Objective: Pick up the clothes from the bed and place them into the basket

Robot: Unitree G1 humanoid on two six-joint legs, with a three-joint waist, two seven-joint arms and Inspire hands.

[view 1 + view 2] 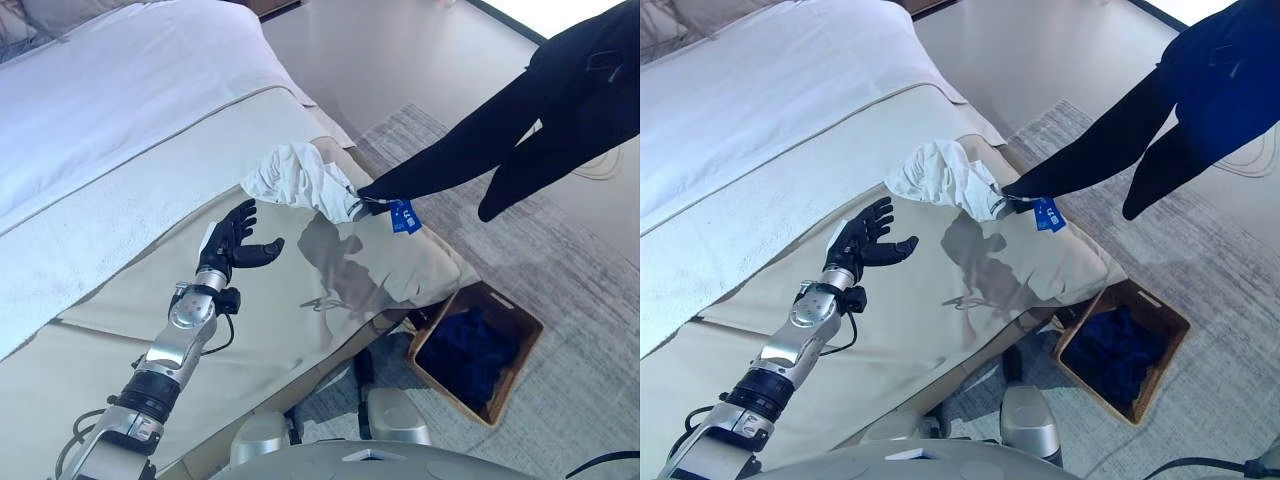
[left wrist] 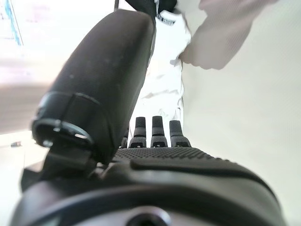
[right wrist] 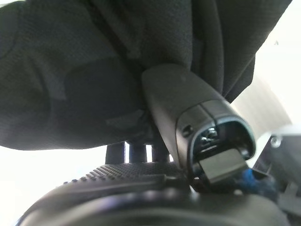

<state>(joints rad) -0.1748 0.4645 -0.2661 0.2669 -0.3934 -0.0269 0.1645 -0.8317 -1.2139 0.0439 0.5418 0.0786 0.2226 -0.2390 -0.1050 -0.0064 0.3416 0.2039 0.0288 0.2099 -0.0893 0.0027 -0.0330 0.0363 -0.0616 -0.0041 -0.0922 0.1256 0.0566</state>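
A white garment (image 1: pixel 300 175) lies crumpled on the beige bed cover (image 1: pixel 290 330) near the bed's right edge. A dark garment (image 1: pixel 560 110) hangs in the air from the upper right; its lower end with a blue tag (image 1: pixel 405 216) touches the bed beside the white one. In the right wrist view my right hand (image 3: pixel 188 122) has its thumb pressed into the dark garment (image 3: pixel 70 70), pinching it. My left hand (image 1: pixel 236 240) hovers open over the bed cover, left of the white garment (image 2: pixel 162 70). A brown basket (image 1: pixel 522 330) stands on the floor by the bed's corner.
Dark blue clothes (image 1: pixel 470 352) lie inside the basket. A white duvet (image 1: pixel 110 110) covers the far part of the bed. A grey rug (image 1: pixel 590 400) lies under the basket, with pale floor (image 1: pixel 400 50) beyond it.
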